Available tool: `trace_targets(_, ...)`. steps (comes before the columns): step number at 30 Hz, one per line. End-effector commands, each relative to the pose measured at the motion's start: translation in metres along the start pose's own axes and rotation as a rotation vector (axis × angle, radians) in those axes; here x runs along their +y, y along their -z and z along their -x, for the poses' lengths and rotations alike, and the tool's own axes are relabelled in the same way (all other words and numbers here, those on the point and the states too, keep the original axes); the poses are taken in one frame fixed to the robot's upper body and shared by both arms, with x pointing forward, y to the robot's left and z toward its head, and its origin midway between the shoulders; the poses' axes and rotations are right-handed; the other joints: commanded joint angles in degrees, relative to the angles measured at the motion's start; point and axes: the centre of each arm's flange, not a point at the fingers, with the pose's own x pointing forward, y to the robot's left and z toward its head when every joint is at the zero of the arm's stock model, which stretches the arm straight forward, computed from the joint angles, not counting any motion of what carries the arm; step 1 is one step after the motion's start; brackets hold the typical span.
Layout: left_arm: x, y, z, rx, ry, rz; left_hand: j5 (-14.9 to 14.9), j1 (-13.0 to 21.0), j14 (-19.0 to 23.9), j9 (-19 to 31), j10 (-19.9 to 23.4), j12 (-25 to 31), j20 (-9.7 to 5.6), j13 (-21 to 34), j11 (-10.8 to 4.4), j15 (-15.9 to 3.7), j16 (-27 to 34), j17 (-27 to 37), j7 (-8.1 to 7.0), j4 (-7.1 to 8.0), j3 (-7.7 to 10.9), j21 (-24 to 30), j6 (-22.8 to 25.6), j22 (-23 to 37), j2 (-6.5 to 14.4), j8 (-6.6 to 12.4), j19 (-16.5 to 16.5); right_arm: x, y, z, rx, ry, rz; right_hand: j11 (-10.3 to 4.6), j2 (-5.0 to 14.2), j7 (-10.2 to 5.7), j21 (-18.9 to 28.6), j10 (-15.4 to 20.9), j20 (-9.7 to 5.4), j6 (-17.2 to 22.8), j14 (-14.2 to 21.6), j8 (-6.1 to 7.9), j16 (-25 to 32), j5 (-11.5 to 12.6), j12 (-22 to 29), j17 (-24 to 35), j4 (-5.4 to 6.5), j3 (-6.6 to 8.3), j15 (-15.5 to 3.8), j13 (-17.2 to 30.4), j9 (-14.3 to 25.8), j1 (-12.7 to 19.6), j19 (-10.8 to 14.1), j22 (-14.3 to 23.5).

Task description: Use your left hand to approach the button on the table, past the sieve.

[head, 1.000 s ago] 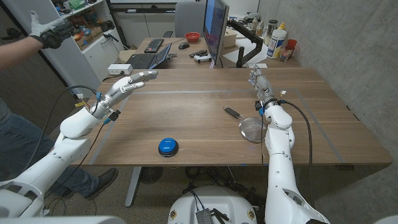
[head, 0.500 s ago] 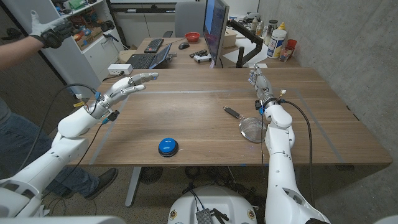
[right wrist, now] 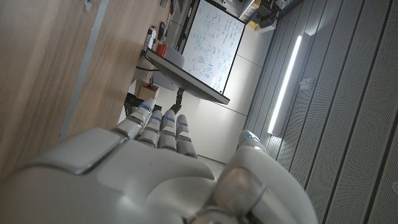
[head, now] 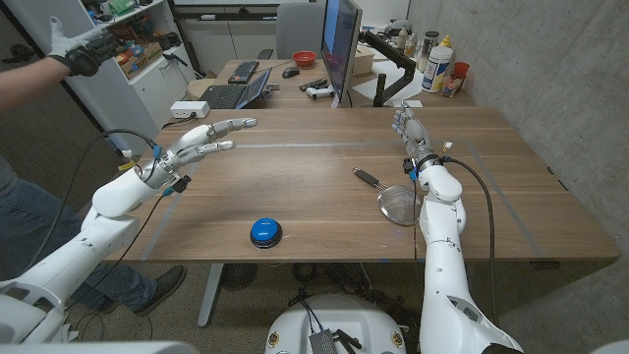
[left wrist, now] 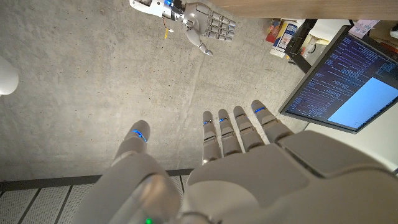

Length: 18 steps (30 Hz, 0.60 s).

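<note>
Low in the frame's middle sits the button [head: 265,232] on the tabletop [head: 295,187]; my left robot hand [head: 201,141], open and empty, hovers upper left of it. I judge the sieve [head: 393,202] lies right, beside the right robot hand's [head: 408,129] arm.

bare table [head: 295,187] between left hand [head: 201,141] and button [head: 265,231], sieve [head: 393,202] (well aside)

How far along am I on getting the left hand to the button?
Early. Done: the left hand is raised above the wooden table, fingers apart, holding nothing. In hand: it points across the far left part, well away from the round blue button near the front edge. Left: the whole approach to the button. The metal mesh sieve lies by the right hand.
</note>
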Motion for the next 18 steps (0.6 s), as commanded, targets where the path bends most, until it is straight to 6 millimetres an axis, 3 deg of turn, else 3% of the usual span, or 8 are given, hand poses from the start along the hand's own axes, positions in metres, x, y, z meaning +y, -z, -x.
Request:
trace_targets(1,-0.009,-0.005,0.0,-0.012,0.044,-0.031,-0.1,0.6,0.2,0.2,0.3,0.2,0.38,0.2,-0.32,-0.02,0.1,0.1,-0.15,0.19,0.27,0.0,0.4,0.1,0.0,0.21,0.2,-0.002,-0.003,0.002,-0.002,0.0,0.003,-0.05,0.21,-0.35,-0.4,0.6,0.11,0.3,0.5,0.38,0.1,0.4,-0.3,0.1,-0.08,-0.25,0.07,0.1,0.2,0.0,0.3,0.3)
trace_targets(18,-0.019,-0.007,0.004,-0.038,0.107,-0.094,-0.1,1.0,0.4,0.2,0.3,0.1,0.41,0.3,-0.61,-0.21,0.0,0.2,-0.36,0.22,0.31,0.0,-0.3,0.1,0.0,-0.33,0.3,-0.005,-0.011,0.005,0.013,-0.003,0.028,-0.06,0.27,-0.39,-0.5,0.6,0.12,0.2,0.5,0.35,0.1,0.5,-0.3,0.1,-0.15,-0.41,0.01,0.1,0.2,0.0,0.3,0.3)
